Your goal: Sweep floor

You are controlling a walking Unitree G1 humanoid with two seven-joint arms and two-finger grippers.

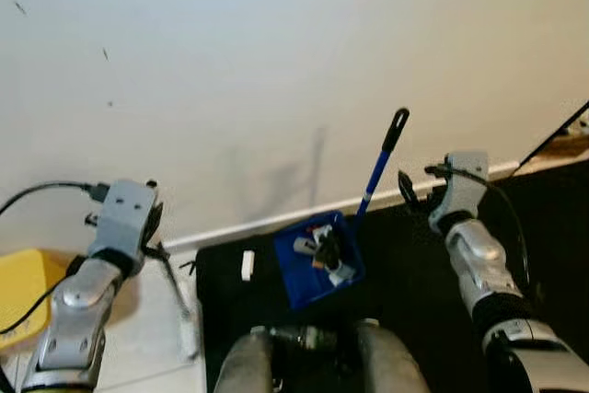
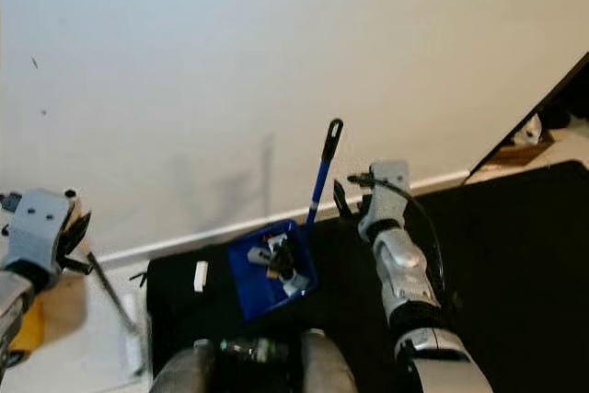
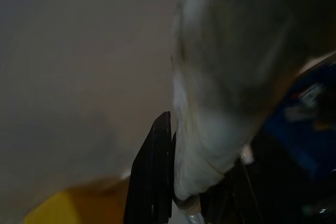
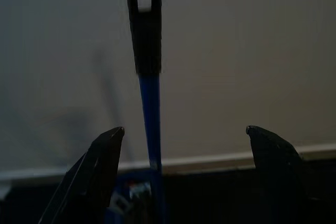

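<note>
A blue dustpan (image 1: 317, 262) holding several bits of debris sits on a black mat (image 1: 414, 273) by the wall. Its blue handle with a black tip (image 1: 396, 126) stands up in front of the wall. My right gripper (image 1: 409, 189) hovers just right of that handle and is open. In the right wrist view the handle (image 4: 149, 108) stands beyond the gap between the two fingertips (image 4: 107, 145). My left gripper (image 1: 156, 248) is at the left, shut on a thin grey brush stick (image 1: 175, 284) that slants down to a white head (image 1: 189, 336). One black finger (image 3: 155, 177) shows beside a blurred white shape.
A small white piece (image 1: 247, 264) lies on the mat left of the dustpan. A yellow object (image 1: 23, 294) sits on the pale floor at far left. A white baseboard (image 1: 276, 218) runs along the wall. My knees (image 1: 248, 361) are at the bottom.
</note>
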